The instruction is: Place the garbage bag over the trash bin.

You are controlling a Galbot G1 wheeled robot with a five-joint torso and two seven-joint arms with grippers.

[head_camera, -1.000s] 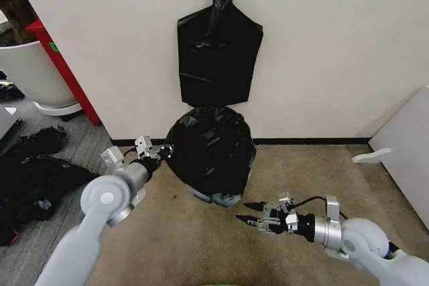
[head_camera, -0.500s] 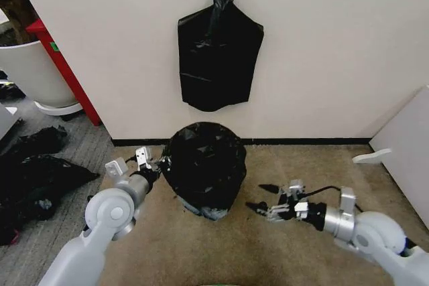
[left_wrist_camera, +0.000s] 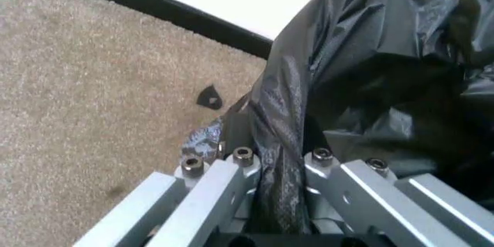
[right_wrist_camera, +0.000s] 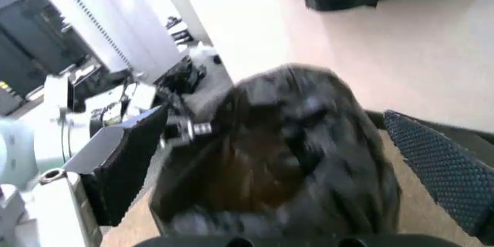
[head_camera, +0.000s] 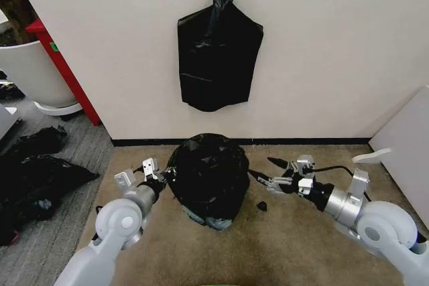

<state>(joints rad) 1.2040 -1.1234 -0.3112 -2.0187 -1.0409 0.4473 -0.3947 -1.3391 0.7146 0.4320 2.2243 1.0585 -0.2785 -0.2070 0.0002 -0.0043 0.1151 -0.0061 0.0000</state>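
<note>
- Garbage bag (head_camera: 208, 175) sits draped over the trash bin (head_camera: 213, 220) on the carpet (head_camera: 295, 246), just in front of the wall (head_camera: 322, 51). Only a sliver of the bin peeks out at the bottom front.
- Left gripper (head_camera: 159, 173) is at the bag's left side, jaws clenched on a pleat of film; the left wrist view shows the fold pinched between the fingers (left_wrist_camera: 231, 183).
- Right gripper (head_camera: 263, 171) is at the bag's right side, jaws spread, tips close to the film. I can't tell if it's touching.
- My read: the bag is mostly on, and what's left is pulling the hem down evenly.
- To do it well: get a right-side pinch level with the left one, then pull both down together, slowly, so the bin doesn't tip.
- Film is thin, so keep the pull gentle or it tears.
- Ignore the other black bag (head_camera: 218, 55) hanging on the wall and the scrap (head_camera: 261, 205) on the carpet.
</note>
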